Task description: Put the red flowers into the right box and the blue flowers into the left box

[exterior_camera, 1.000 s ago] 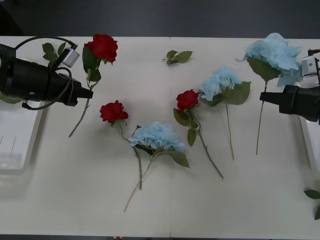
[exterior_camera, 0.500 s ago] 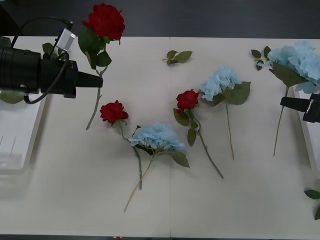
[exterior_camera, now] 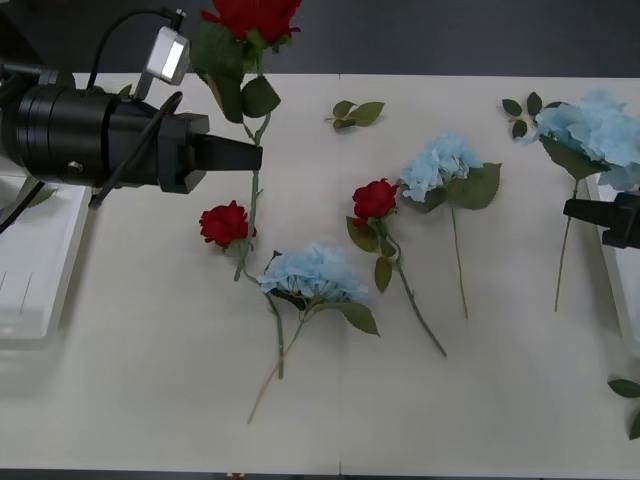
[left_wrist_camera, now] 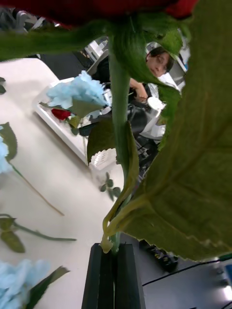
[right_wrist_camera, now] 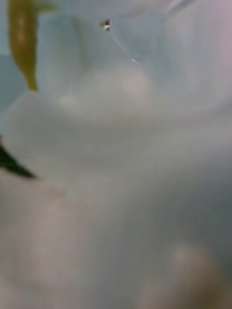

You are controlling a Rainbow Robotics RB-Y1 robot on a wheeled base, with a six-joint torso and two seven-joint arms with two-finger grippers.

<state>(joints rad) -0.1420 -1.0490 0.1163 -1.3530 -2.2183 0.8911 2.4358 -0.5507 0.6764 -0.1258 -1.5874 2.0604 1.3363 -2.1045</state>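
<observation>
My left gripper (exterior_camera: 256,158) is shut on the stem of a red flower (exterior_camera: 250,15), which is lifted off the table with its head high at the back. In the left wrist view the black fingers (left_wrist_camera: 102,275) pinch that green stem (left_wrist_camera: 118,145). Two more red flowers (exterior_camera: 224,222) (exterior_camera: 375,199) and two blue flowers (exterior_camera: 315,272) (exterior_camera: 440,165) lie on the table. My right gripper (exterior_camera: 572,208) is shut on the stem of a blue flower (exterior_camera: 600,125), held beside the right box (exterior_camera: 612,285). The left box (exterior_camera: 30,290) sits at the left edge. Pale blue petals (right_wrist_camera: 116,145) press close to the right wrist camera.
Loose leaf sprigs lie at the back centre (exterior_camera: 357,112), the back right (exterior_camera: 522,103) and the front right edge (exterior_camera: 630,392). In the left wrist view, the right box (left_wrist_camera: 67,137) holds one red flower (left_wrist_camera: 60,114).
My left gripper rose and moved right toward the table's middle, carrying the red flower. My right gripper carried the blue flower right, to the right box's edge.
</observation>
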